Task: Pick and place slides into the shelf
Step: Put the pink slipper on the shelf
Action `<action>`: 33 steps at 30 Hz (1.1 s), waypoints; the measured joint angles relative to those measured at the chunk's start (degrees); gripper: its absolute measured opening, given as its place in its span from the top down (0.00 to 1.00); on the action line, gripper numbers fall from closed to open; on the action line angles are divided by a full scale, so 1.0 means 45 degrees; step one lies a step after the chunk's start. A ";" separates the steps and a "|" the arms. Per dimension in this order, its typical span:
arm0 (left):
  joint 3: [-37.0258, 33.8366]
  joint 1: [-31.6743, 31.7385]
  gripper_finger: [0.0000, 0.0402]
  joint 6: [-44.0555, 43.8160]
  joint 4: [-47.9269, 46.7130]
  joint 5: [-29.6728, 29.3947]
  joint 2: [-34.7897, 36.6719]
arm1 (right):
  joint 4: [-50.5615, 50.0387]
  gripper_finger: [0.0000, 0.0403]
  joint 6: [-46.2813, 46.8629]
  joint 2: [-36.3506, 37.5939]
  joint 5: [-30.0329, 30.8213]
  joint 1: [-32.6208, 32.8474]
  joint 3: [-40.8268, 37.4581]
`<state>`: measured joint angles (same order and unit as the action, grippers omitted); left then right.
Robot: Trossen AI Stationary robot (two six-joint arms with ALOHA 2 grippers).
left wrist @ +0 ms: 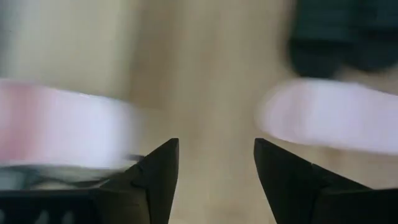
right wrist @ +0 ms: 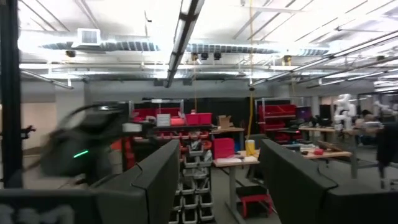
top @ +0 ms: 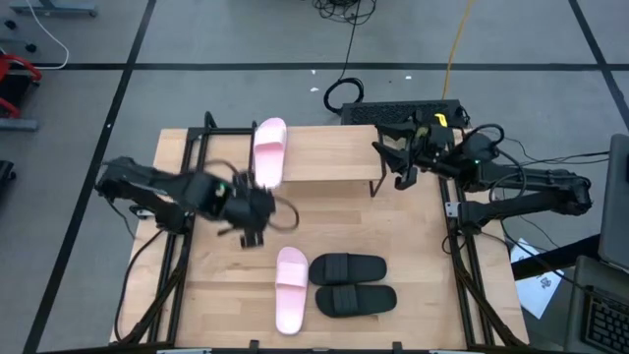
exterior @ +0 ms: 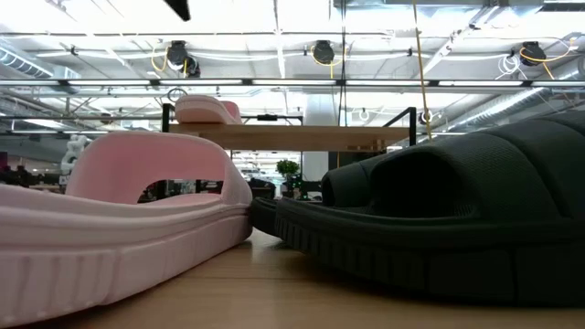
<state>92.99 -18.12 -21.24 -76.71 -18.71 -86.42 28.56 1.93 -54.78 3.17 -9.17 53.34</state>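
One pink slide [top: 269,150] tops the shelf [top: 334,157].

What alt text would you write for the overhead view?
Seen from above, one pink slide lies on the shelf while another pink slide and a black pair wait on the table. The left gripper hovers empty between them; the right gripper waits by the shelf.

matt foam-like pink slides [top: 291,290], ribbed matt black slides [top: 351,284], light wood shelf [top: 334,155], wooden tabletop [top: 413,246]
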 joint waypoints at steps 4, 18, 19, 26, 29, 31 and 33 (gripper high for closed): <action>-0.0174 -0.1395 0.48 -0.1872 0.1037 0.1604 -0.1291 | -0.0034 0.48 -0.0019 0.0000 -0.0013 -0.0321 0.0000; 0.3577 -0.3754 0.48 -0.5663 0.2363 0.1092 -0.7670 | -0.1703 0.48 0.1698 0.0510 -0.2326 -0.0417 0.0000; 0.3874 -0.3752 0.48 -0.5998 0.1649 0.1057 -0.8084 | -0.1793 0.48 0.1774 0.0579 -0.2690 -0.0417 0.0000; 0.4678 -0.3654 0.48 -0.7102 -0.0328 0.0660 -0.9275 | -0.1890 0.48 0.2186 0.1013 -0.4102 -0.0412 0.0000; 0.4693 -0.3680 0.48 -0.7122 -0.0326 0.0319 -0.9275 | -0.1888 0.48 0.2169 0.1135 -0.4098 -0.0412 0.0000; 0.4678 -0.3669 0.48 -0.7027 -0.0378 0.0149 -0.9275 | -0.1889 0.48 0.2116 0.1189 -0.4093 -0.0412 0.0000; 0.4585 -0.3645 0.48 -0.6934 -0.0397 0.0071 -0.9275 | -0.1886 0.48 0.2106 0.1232 -0.4093 -0.0412 0.0000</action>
<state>113.62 -34.52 -52.45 -78.50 -18.39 -128.16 20.07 11.41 -49.24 -15.25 -11.03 53.34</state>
